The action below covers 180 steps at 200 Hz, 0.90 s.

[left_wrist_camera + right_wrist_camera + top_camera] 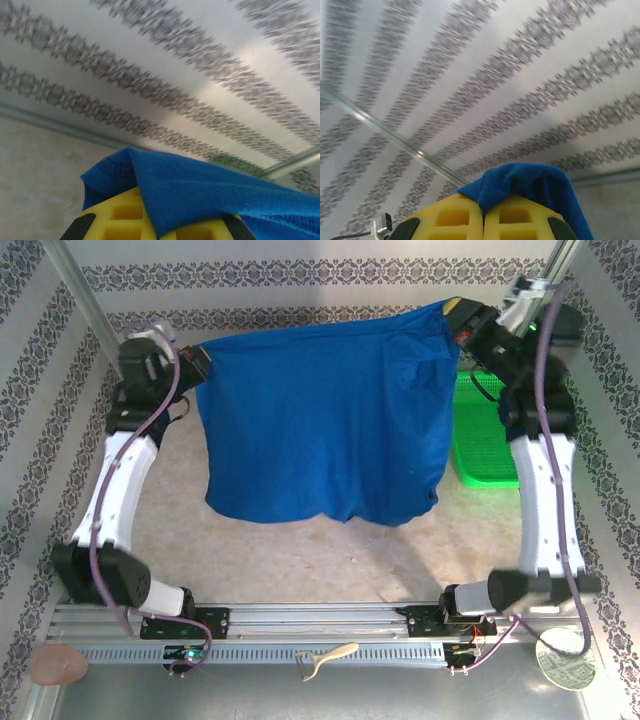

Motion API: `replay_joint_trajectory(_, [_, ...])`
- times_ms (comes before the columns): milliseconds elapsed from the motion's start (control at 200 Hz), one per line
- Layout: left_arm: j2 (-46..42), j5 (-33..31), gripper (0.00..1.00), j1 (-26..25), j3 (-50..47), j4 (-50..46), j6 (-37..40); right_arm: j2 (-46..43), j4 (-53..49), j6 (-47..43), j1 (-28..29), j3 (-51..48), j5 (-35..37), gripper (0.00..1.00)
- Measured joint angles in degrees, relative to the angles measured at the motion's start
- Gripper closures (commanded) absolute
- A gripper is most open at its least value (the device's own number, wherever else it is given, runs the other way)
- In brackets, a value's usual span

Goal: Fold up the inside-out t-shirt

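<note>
The royal blue t-shirt hangs spread out in the air between both arms, its lower edge above the beige table. My left gripper is shut on its upper left corner. In the left wrist view the blue cloth drapes over the yellow fingers. My right gripper is shut on the upper right corner. Its yellow fingers are pressed together in the right wrist view, with a fold of the t-shirt pinched between them.
A green mesh basket sits on the table at the right, behind the right arm. Patterned walls enclose the back and both sides. A small tool lies on the metal rail at the near edge.
</note>
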Motion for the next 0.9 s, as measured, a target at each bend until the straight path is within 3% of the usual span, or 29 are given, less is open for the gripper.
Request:
replay_joint_trajectory(115, [9.8,-1.0,1.00,0.3,8.6,-1.3,-1.6,11.1,-0.3,0.0,0.7,5.3,-0.3,1.00])
replay_joint_trajectory(205, [16.1,-2.1,1.00,0.3,20.7,-4.4,-1.7,19.2,-0.3,0.8,1.0,14.1,-1.6,1.00])
replay_joint_trajectory(410, [23.3,-4.0,1.00,0.7,52.2,-13.1,0.0,34.1,-2.8,3.8,1.1,48.8,-4.2,1.00])
replay_joint_trajectory(475, [21.1,-4.2,1.00,0.9,54.6,-13.9,0.9,34.6,-3.7,4.3,1.2,55.9,-5.1,1.00])
replay_joint_trajectory(540, [15.9,-4.2,1.00,0.9,50.2,-13.7,1.7,31.5,-4.6,3.5,1.8,55.8,-6.2,1.00])
replay_joint_trajectory(610, [7.8,-4.1,1.00,0.9,38.3,-11.3,2.0,23.1,-4.3,0.3,3.3,44.2,-6.3,1.00])
replay_joint_trajectory(764, [-10.4,-3.7,1.00,1.0,2.7,-3.2,1.8,-0.5,5.9,-4.0,7.9,-2.9,-4.5,1.00])
replay_joint_trajectory(899, [-21.3,-2.7,1.00,0.5,-25.5,1.3,0.1,-9.4,14.0,-4.5,7.7,-38.0,-1.3,1.00])
